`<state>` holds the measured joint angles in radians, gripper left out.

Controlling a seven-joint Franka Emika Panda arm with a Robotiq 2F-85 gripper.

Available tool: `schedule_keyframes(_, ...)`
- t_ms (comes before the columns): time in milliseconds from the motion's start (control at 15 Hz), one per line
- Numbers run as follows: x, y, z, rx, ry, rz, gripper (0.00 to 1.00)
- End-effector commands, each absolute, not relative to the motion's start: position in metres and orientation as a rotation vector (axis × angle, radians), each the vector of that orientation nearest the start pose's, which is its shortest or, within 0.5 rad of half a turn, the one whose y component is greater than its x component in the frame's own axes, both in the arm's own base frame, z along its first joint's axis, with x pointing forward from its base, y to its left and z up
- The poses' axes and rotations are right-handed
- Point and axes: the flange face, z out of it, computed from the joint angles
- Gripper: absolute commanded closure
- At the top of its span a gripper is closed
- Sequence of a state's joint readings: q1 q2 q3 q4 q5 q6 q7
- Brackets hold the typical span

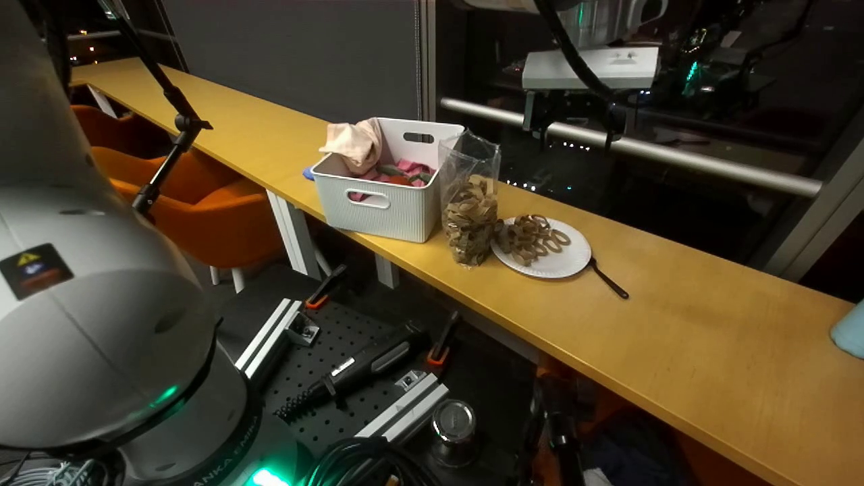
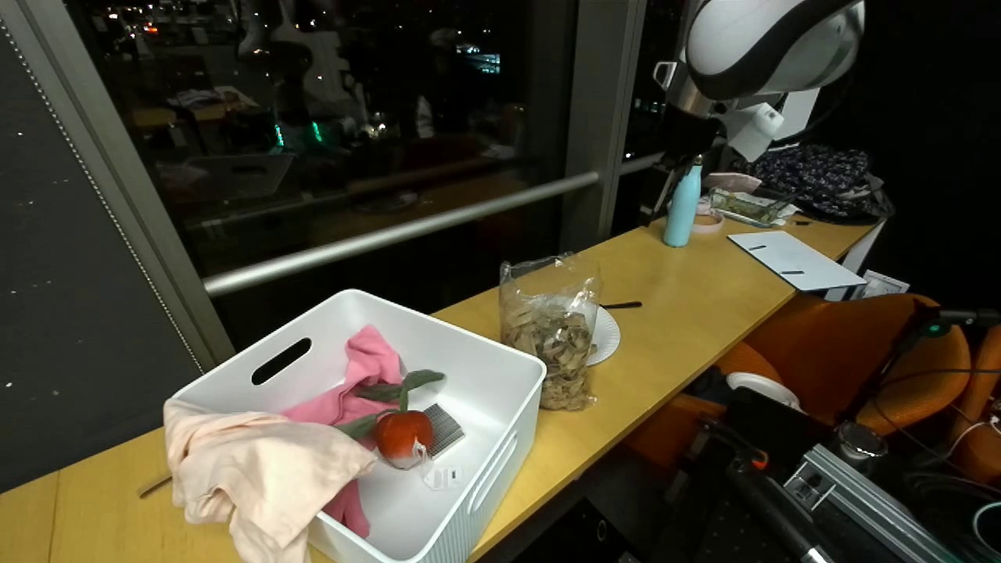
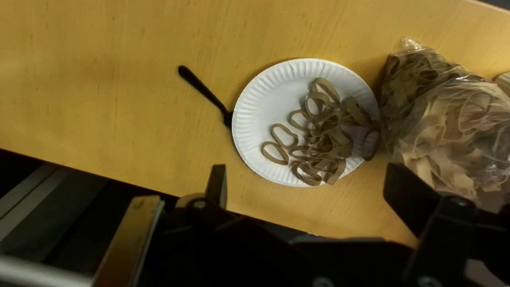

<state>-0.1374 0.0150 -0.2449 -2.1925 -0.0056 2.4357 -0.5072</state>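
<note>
Your jaws stand wide and empty above the yellow wooden worktop (image 3: pixel 119 99); brown loop-shaped bands (image 3: pixel 324 140) lie heaped on the round white paper plate (image 3: pixel 259 113), just beside the filled, transparent plastic bag (image 3: pixel 442 127); for approaching, better you descend slowly, clear of this bag.

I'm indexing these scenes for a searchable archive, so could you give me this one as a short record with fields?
Gripper: open, empty, raised above the wooden table
Plate: white, on the table, bearing a pile of brown loops
Beside plate: clear bag holding more such loops
Utensil: black handle showing, other end hidden at the plate
Bin: white, holding pink cloth and a red, leafy item
Peach cloth: draped over the bin's rim
Bottle: light blue, standing
</note>
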Motion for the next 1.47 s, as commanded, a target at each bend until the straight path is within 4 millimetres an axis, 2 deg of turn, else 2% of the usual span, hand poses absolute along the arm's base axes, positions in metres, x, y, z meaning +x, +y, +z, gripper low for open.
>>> schedule_keyframes(0,0.545,-0.216,0.383,-3.176,-0.367,-0.406,0.0)
schedule_keyframes(200,0.568,-0.221,0.352,-3.121,-0.489,-0.426,0.0)
schedule_keyframes(267,0.57,-0.219,0.348,-3.081,-0.475,-0.371,0.0)
schedule_keyframes(333,0.555,-0.213,0.355,-3.13,-0.442,-0.38,0.0)
schedule_keyframes(467,0.565,-0.215,0.341,-3.112,-0.451,-0.359,0.0)
schedule_keyframes(600,0.568,-0.216,0.339,-3.11,-0.453,-0.358,0.0)
schedule_keyframes(733,0.577,-0.216,0.336,-3.128,-0.543,-0.385,0.0)
schedule_keyframes(1000,0.604,-0.208,0.327,-3.11,-0.71,-0.48,0.0)
schedule_keyframes(1400,0.653,-0.173,0.292,-2.997,-0.914,-0.469,0.0)
